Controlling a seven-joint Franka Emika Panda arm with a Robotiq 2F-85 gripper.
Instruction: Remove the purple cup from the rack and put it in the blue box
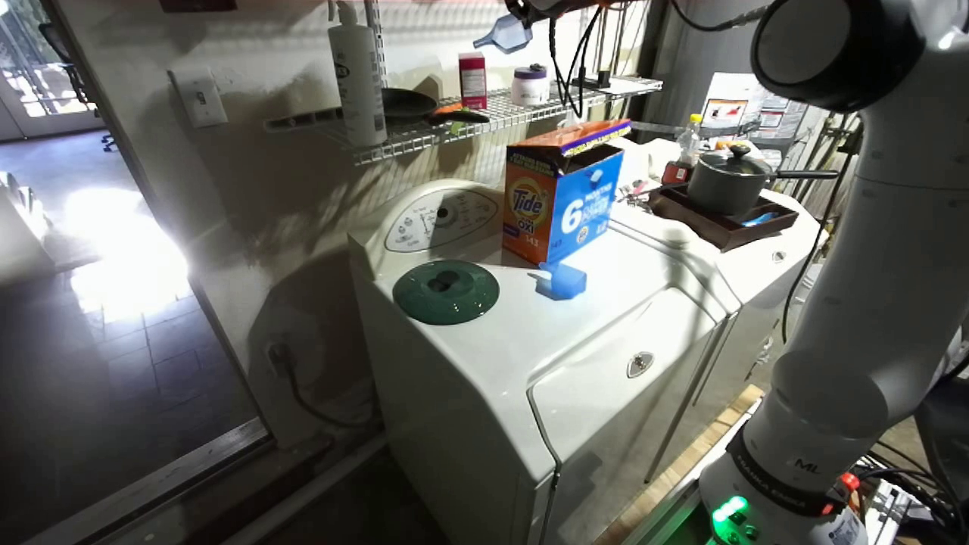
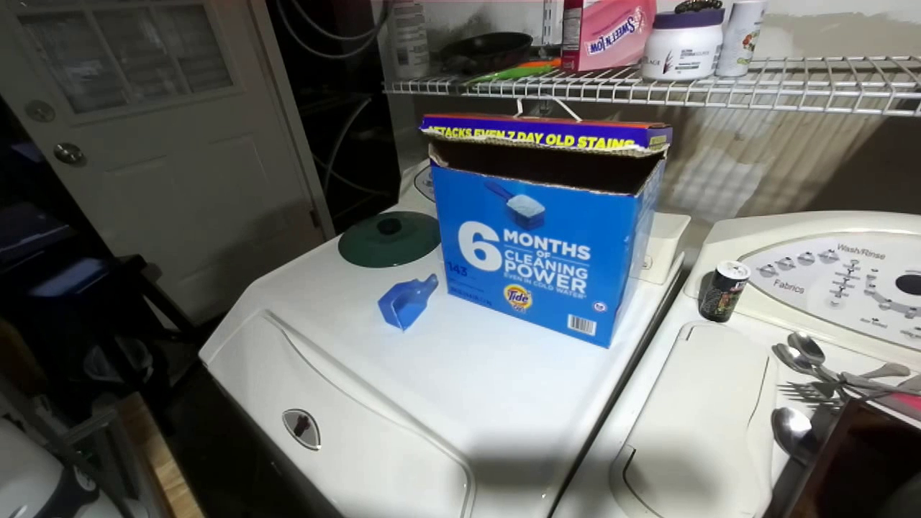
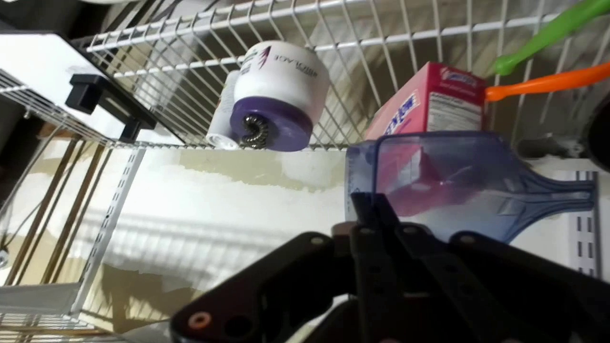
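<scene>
Above the blue box [image 2: 536, 241], carried by the white bench [image 2: 489, 388] and lettered "Tide" and "6 MONTHS", the purple cup [image 3: 457, 186] is pinched between jaws.

The purple cup [image 3: 476, 190] is smooth, see-through plastic, the blue cup [image 2: 405, 303] plastic too. The box [image 2: 540, 237] is cardboard, rough along its torn edge; the rack [image 3: 419, 35], metal wire; the claw [image 3: 373, 205], matt; the desk [image 1: 515, 348], smooth, glossy; the lid [image 1: 469, 303], glossy; the spoons [image 2: 791, 432], polished metal.

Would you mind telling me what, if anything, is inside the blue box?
Through its open top, the blue box shows only dark inner wall; the front face hides the bottom, so any contents cannot be seen.
</scene>
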